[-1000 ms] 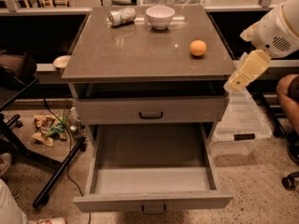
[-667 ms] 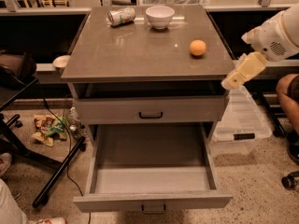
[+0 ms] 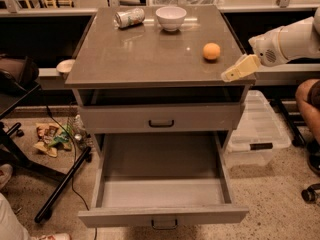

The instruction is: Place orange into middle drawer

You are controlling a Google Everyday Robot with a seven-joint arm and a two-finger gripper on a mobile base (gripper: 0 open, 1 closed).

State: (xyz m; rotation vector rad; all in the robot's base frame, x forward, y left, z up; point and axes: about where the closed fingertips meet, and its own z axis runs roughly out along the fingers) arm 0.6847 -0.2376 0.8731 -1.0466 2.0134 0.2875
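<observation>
Because the middle drawer (image 3: 125,217) stands pulled out below the tabletop (image 3: 145,56), its open cavity is ready to receive the fruit from above. The orange (image 3: 211,51) rests on the tabletop near the right edge, well apart from the white bowl (image 3: 171,18) and the toppled can (image 3: 129,17). The pincer (image 3: 239,69) hovers at the front right corner, near the orange but not touching it. Whether it is apart or together cannot be told.
</observation>
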